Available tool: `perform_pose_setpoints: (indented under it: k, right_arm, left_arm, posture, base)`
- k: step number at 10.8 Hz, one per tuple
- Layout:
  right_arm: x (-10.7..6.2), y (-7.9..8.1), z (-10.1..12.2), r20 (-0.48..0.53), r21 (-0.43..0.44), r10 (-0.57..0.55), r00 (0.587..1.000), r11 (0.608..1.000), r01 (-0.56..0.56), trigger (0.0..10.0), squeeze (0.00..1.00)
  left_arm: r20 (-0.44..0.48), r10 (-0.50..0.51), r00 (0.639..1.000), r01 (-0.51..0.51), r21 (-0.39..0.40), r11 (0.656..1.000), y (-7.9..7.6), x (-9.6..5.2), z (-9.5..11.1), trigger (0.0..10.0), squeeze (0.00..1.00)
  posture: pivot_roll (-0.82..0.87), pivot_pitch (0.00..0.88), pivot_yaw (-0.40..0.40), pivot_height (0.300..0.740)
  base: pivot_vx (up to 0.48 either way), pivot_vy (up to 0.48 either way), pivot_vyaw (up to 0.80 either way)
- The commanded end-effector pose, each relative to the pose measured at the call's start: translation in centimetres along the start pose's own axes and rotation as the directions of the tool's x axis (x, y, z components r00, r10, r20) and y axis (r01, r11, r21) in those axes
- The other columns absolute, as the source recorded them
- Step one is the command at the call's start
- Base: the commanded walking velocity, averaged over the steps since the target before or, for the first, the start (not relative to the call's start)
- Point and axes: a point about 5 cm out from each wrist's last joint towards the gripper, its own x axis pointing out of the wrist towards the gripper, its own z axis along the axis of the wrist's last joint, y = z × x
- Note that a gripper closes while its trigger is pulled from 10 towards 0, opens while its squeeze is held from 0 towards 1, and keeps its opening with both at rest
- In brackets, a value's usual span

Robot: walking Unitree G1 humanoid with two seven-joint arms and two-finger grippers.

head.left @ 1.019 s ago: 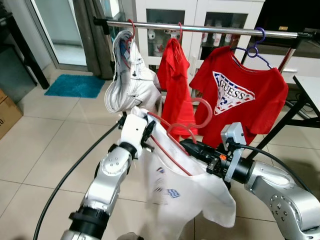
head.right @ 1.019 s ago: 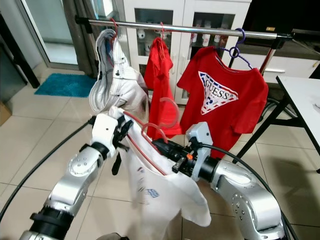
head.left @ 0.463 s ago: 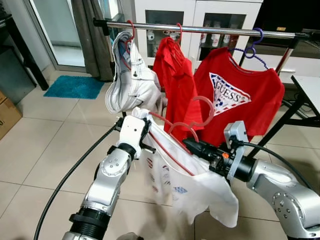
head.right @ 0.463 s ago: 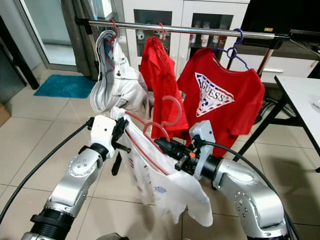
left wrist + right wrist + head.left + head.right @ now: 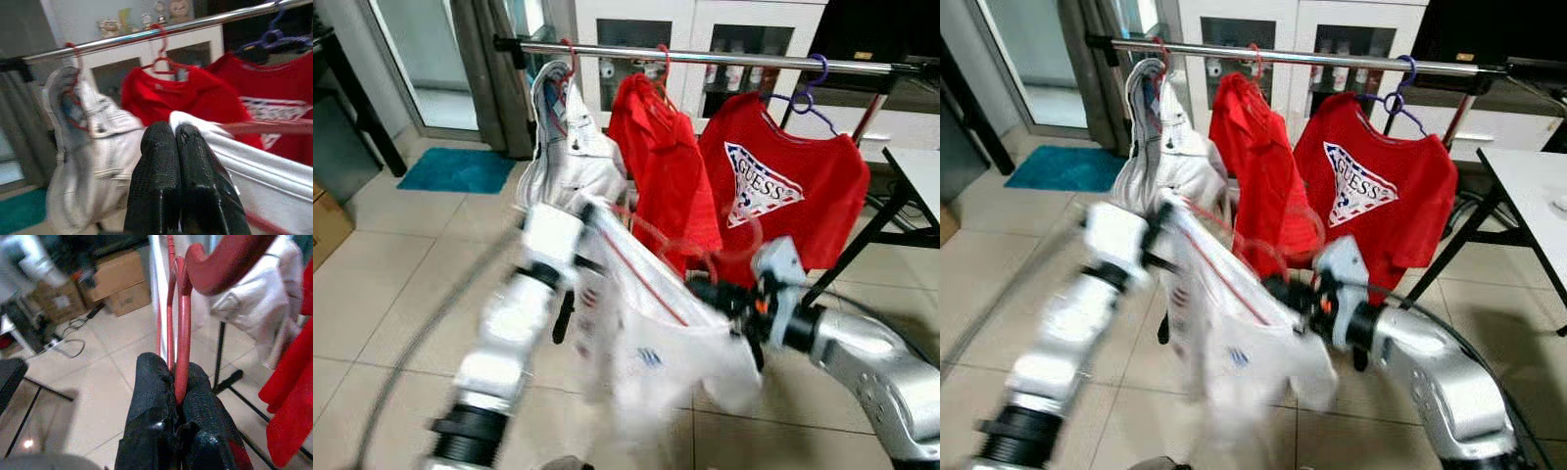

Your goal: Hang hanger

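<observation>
A red hanger [image 5: 183, 328] carrying a white T-shirt [image 5: 656, 343] is held between my two grippers, below the clothes rail [image 5: 705, 56]. My right gripper [image 5: 177, 377] is shut on the hanger's red wire just under its hook [image 5: 705, 245]. My left gripper [image 5: 175, 129] is shut at the shirt's upper left corner [image 5: 587, 211], its fingers pressed together with white cloth at the tips. Both arms look blurred. On the rail hang a white jacket [image 5: 563, 147], a red shirt [image 5: 656, 157] and a red printed T-shirt [image 5: 783, 186] on a purple hanger [image 5: 813, 83].
White glass-door cabinets [image 5: 636, 29] stand behind the rail. A table [image 5: 920, 171] with black legs is at the right, a blue mat [image 5: 460, 166] and a curtain [image 5: 494, 69] at the left. A cardboard box [image 5: 328, 220] sits at the far left on the tiled floor.
Both arms are moving and blurred. My left arm has risen with the shirt's corner, and the hanger's hook has dropped lower; the shirt swings.
</observation>
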Motion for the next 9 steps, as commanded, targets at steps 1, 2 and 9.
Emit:
perform_pose_setpoints:
  k: [1,2,9]
  right_arm:
    - [-0.3,0.1,-0.4,-0.036,-0.008,0.014,0.999,1.000,-0.014,0.0,0.00]
    - [-0.7,0.3,-0.7,-0.068,-0.024,0.052,0.996,0.998,-0.054,0.0,0.00]
    - [0.2,-0.5,0.4,-0.090,-0.062,-0.018,0.996,0.998,0.012,0.0,0.00]
  left_arm:
    - [0.030,0.066,0.997,-0.067,0.031,0.997,1.7,0.2,1.1,0.0,0.00]
    - [-0.028,0.068,0.997,-0.066,0.070,0.995,3.5,0.0,0.8,0.0,0.00]
    - [-0.169,-0.412,0.896,0.435,0.133,0.891,-3.8,0.0,-1.0,0.0,0.00]
  posture:
    - [-0.06,0.000,0.018,0.740]
    - [-0.06,0.000,0.018,0.740]
    - [-0.06,0.000,0.022,0.740]
  base:
    - [0.000,0.000,0.00]
    - [0.000,0.000,0.00]
    - [0.000,0.000,0.00]
